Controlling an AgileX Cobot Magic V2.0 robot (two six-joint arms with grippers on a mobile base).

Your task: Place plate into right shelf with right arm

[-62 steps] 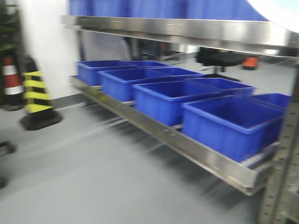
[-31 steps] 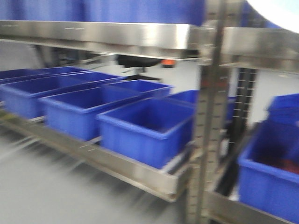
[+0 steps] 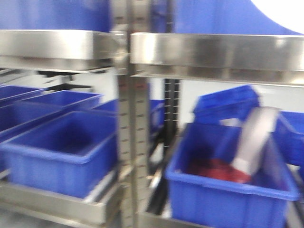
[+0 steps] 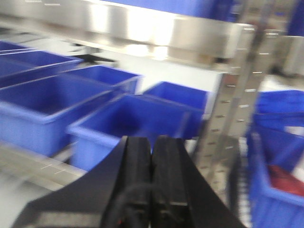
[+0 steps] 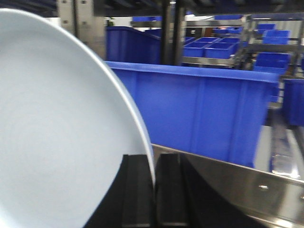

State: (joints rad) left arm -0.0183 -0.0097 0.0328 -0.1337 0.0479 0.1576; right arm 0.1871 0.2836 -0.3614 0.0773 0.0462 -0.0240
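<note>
Nearest to me, my right claw (image 5: 154,199) is clamped on the rim of the plate (image 5: 61,133). It holds the plate on edge by only a thin strip of glossy white. My left claw (image 4: 152,161) is pressed closed with nothing in it and hangs low in front of the rack.

The plate is in the air, not yet on the right shelf (image 3: 213,50). Just past the plate runs the shelf's front rail (image 5: 247,185), and a blue bin (image 5: 199,114) stands right behind the rail.

I think the grip is the weak point. With so little rim pinched, a jolt could make the plate swing or slide out. Going forward low could knock its edge against the rail or the bin wall. The bins also seem to leave little bare shelf. Further back, more racks and bins are too blurred to judge.
</note>
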